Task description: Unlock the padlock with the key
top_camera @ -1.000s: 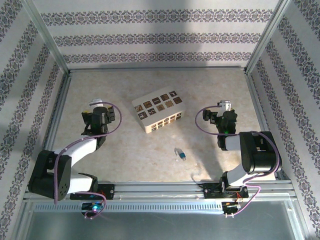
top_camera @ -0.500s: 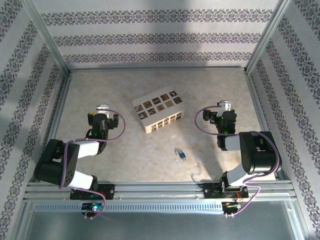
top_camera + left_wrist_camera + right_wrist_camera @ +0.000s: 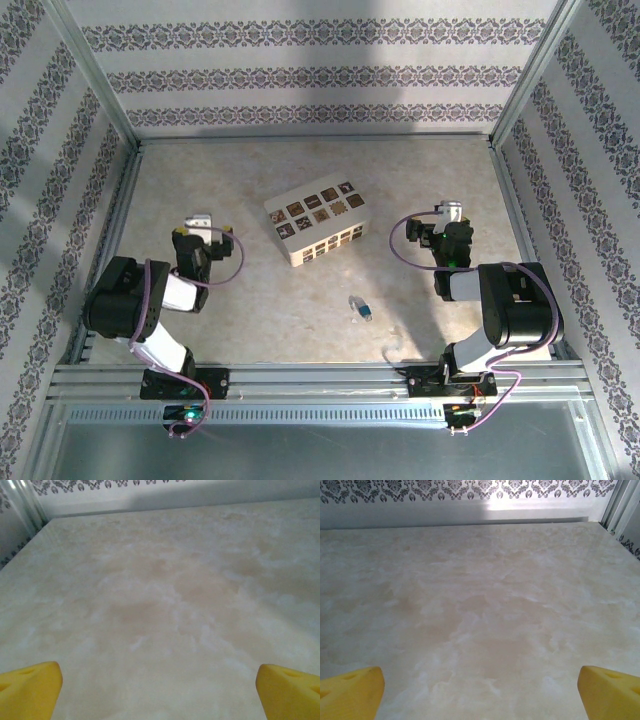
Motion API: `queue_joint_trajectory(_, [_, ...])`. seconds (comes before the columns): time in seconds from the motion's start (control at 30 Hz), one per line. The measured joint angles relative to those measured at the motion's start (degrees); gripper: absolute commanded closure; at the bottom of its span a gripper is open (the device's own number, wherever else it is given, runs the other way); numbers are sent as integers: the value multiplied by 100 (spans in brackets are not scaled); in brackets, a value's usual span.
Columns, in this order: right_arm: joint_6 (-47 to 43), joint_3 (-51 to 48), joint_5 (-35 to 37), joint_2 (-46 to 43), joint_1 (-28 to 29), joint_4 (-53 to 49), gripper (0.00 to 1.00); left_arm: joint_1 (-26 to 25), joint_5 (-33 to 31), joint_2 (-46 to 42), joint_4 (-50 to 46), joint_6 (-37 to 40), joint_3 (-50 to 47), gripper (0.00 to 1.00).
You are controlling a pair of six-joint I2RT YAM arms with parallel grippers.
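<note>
Lying on the table [image 3: 250, 320] near centre, between the two arm bases: padlock [image 3: 362, 309], tiny, blue body with a silvery end, touching nothing. Key: too slight to tell apart from the lock's metal. Cream box [image 3: 315, 228]: farther back, well apart. Left tool [image 3: 159, 687] and right tool [image 3: 481, 690]: yellow pads [image 3: 30, 687] cut off at frame corners, spread wide, empty.

Beige marbled table [image 3: 200, 180] bearing cream box [image 3: 315, 228] and small blue padlock [image 3: 361, 309]

table [image 3: 280, 310]: smooth marbled beige, faint sheen; padlock [image 3: 361, 308]: blue body, shiny metal; frame [image 3: 320, 373]: brushed metal
</note>
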Motion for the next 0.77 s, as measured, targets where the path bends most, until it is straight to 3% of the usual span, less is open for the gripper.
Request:
queue_joint_trajectory(0.13, [2, 0, 0, 0, 0, -20, 2, 232, 146, -70, -59, -111, 214, 1])
queue_joint_trajectory(0.77, [2, 0, 0, 0, 0, -20, 2, 236, 289, -74, -306, -149, 214, 1])
